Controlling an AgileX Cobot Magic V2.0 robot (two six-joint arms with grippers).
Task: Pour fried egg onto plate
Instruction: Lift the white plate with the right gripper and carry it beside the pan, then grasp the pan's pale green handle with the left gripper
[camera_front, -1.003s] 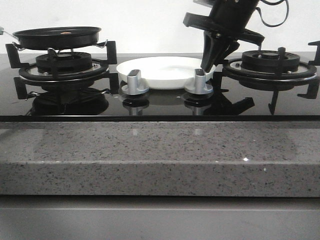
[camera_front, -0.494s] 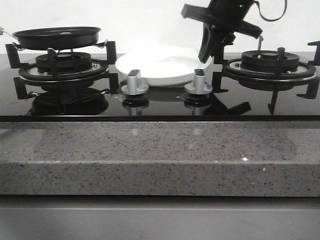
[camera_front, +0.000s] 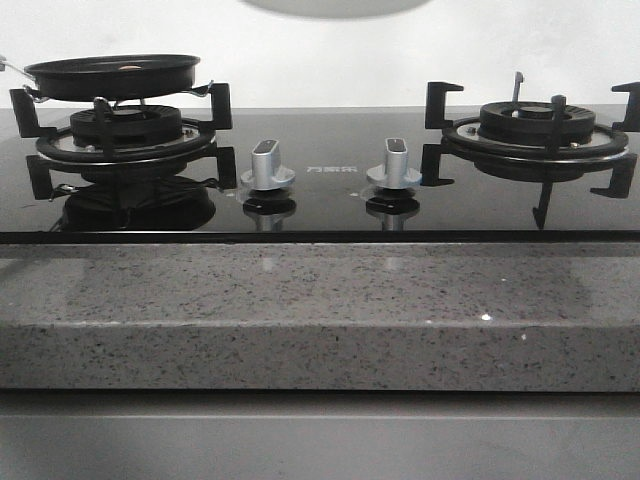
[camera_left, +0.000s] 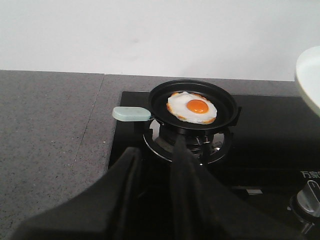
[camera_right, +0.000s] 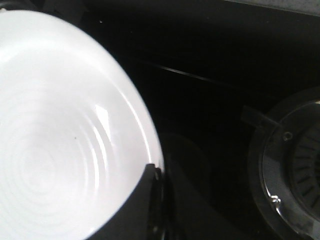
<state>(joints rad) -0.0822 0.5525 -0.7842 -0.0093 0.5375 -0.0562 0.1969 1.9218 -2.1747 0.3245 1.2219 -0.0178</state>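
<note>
1. Your left gripper (camera_left: 155, 185) shows in its wrist view as two dark fingers with a gap between them and nothing held; they hang over the near edge of the left burner (camera_front: 125, 130).
2. You can see the frying pan (camera_left: 194, 106) sitting on that burner, its pale handle (camera_left: 131, 114) pointing out over the grey counter (camera_left: 50, 125); the fried egg (camera_left: 192, 107) lies flat inside the pan, orange yolk up.
3. Two silver knobs (camera_front: 267, 166) stand on the black glass between the burners.
4. Your right gripper (camera_right: 150, 200) is clamped on the rim of the white plate (camera_right: 55, 135); the plate is raised above the hob, only its underside showing at the top of the front view, clear of the right burner (camera_front: 535, 125).
</note>
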